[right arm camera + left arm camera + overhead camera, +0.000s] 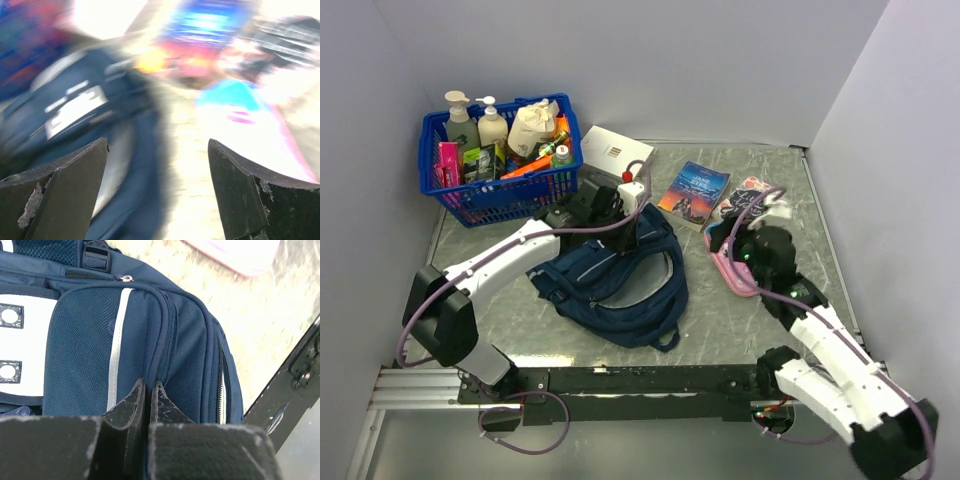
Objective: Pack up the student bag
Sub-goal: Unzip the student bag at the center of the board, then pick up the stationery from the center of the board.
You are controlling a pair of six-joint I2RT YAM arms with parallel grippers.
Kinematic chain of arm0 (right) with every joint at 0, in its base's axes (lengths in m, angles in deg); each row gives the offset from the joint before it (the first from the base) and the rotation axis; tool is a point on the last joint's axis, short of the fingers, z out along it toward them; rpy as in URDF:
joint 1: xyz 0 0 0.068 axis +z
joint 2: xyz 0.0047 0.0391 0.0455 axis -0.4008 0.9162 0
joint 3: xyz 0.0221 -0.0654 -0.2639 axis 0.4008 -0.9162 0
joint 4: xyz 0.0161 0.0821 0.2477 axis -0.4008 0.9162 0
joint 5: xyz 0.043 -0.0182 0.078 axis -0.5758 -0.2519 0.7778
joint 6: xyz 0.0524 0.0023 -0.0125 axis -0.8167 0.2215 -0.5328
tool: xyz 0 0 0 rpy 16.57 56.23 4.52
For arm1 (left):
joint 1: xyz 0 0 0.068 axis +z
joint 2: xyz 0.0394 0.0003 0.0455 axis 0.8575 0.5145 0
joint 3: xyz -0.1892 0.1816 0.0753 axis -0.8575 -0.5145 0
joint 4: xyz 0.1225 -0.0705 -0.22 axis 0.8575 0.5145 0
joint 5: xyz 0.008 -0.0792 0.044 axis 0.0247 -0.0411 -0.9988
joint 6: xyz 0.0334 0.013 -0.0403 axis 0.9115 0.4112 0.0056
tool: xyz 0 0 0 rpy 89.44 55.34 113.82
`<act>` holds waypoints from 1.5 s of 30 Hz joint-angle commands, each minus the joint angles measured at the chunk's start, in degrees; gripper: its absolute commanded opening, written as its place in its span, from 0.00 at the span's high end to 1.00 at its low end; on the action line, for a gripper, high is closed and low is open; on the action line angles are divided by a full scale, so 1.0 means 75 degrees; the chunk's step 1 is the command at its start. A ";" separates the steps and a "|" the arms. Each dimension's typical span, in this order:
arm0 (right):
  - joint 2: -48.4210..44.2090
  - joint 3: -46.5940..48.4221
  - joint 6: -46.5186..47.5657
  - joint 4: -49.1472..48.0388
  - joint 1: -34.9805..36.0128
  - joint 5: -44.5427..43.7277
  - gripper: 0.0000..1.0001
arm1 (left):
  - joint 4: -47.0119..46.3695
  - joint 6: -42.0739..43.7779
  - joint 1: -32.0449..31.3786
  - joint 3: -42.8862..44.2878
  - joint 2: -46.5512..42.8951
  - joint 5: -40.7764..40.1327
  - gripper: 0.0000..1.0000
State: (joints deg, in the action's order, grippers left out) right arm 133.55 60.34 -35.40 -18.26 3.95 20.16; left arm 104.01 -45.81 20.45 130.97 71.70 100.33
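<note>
Right hand (157, 150) spread wide by pink flat case (732, 278), large navy fabric backpack (620, 285) leftward, nearer closed left hand (149, 385).

Little text can be read in any view. Pale lettering is seen on the cover of the book (693, 191) on the worktop (740, 330), and it reads "JANE EYRE". Print on the white box (616, 150) and on the bottles (461, 125) in the blue basket (500, 200) is illegible.
</note>
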 commanded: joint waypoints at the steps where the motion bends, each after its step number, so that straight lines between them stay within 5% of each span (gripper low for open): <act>1: 0.0966 0.0156 -0.1361 0.1257 -0.2215 0.0185 0.11 | -0.0164 0.0572 0.0223 -0.0497 -0.0355 -0.0558 0.99; 15: 0.3605 0.0508 -0.1257 0.0663 -0.4788 0.1322 0.00 | -0.0738 0.0292 0.0235 -0.0931 -0.0461 -0.0335 0.99; 20: 0.4321 0.0426 -0.1187 -0.0381 -0.5480 0.3184 0.00 | -0.0785 0.0256 0.0235 -0.0931 -0.0484 -0.0335 0.99; 31: 0.5494 -0.0065 -0.1678 -0.1905 -0.5517 0.5529 0.00 | -0.0926 0.0139 0.0364 -0.0955 -0.0601 -0.0370 0.99; 45: 0.3584 -0.1976 -0.2310 -0.2361 -0.3888 0.6244 0.00 | -0.1090 0.0045 0.0469 -0.0943 -0.0425 -0.0324 0.99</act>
State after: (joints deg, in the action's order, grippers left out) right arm 164.15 47.64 -50.13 -34.07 -26.72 64.42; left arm 98.88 -45.59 21.85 123.78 68.75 102.95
